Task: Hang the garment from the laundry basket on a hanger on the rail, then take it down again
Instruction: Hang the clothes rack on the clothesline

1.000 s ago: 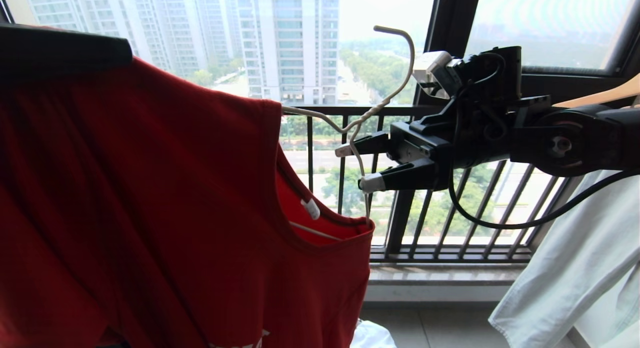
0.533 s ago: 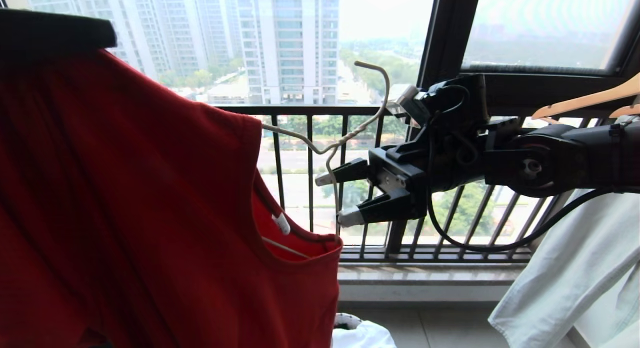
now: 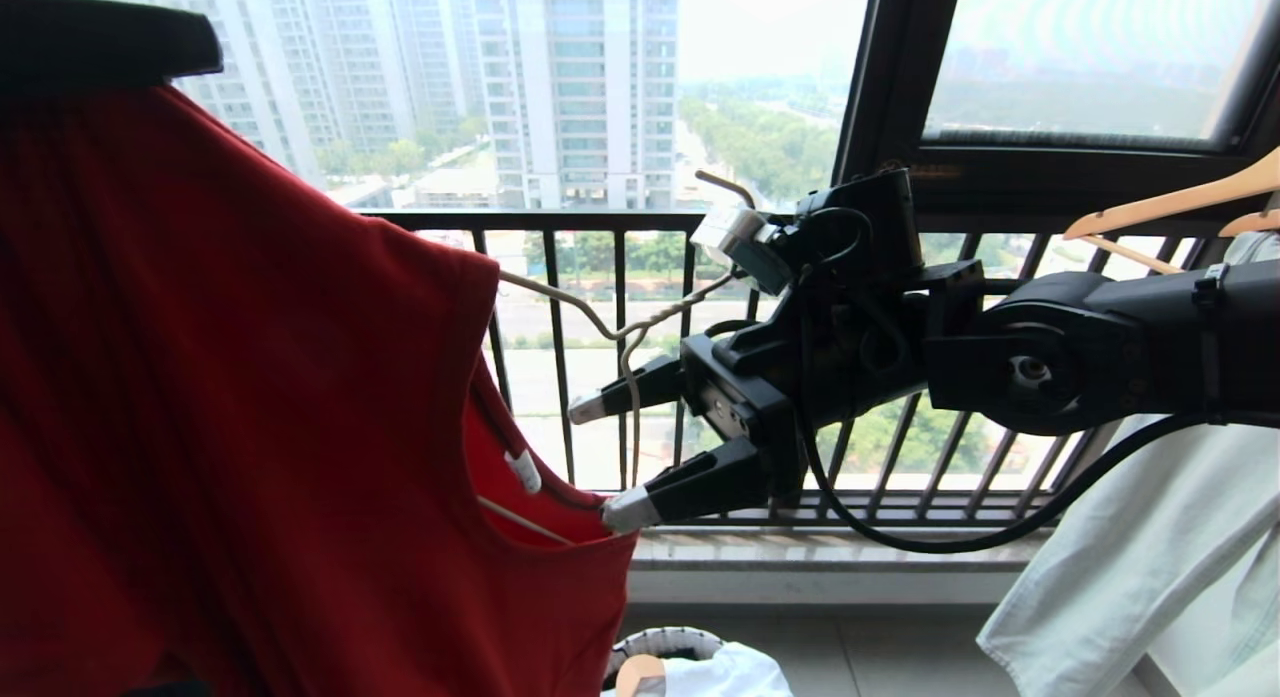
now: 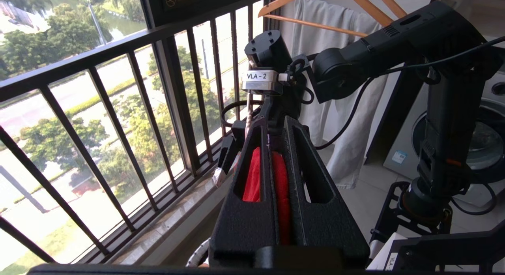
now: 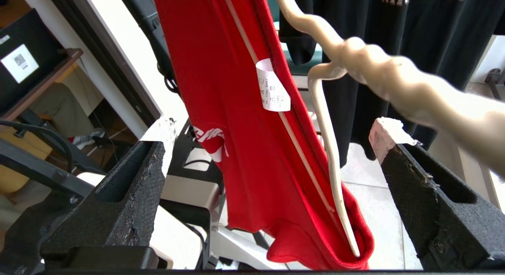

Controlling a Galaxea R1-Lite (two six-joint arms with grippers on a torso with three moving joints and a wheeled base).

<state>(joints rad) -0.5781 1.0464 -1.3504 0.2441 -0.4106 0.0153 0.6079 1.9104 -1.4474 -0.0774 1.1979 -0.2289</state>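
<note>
The garment (image 3: pixel 250 397), a red T-shirt, hangs at the left from my left gripper (image 4: pixel 271 121), which is shut on a fold of its cloth (image 4: pixel 262 176). The thin white hanger (image 3: pixel 625 327) sits tilted in the neck opening, one end down inside the collar (image 5: pixel 343 223) and its hook (image 3: pixel 725 187) up by my right wrist. My right gripper (image 3: pixel 603 462) is open, its jaws straddling the hanger's wire (image 5: pixel 329 148) below the twisted neck without touching it. A white rim of the laundry basket (image 3: pixel 665 639) shows on the floor below. The rail is out of view.
The black barred window railing (image 3: pixel 560 217) runs close behind both grippers. At the right, a pale cloth (image 3: pixel 1130 557) hangs from light wooden hangers (image 3: pixel 1170 202). A black printed T-shirt (image 5: pixel 394 38) hangs behind the red one. A washing machine (image 4: pixel 485 129) stands at the far right.
The garment and hanger have sunk and shifted left, and the hook has dropped well below where it was. My right gripper has followed down and to the left, staying open around the wire.
</note>
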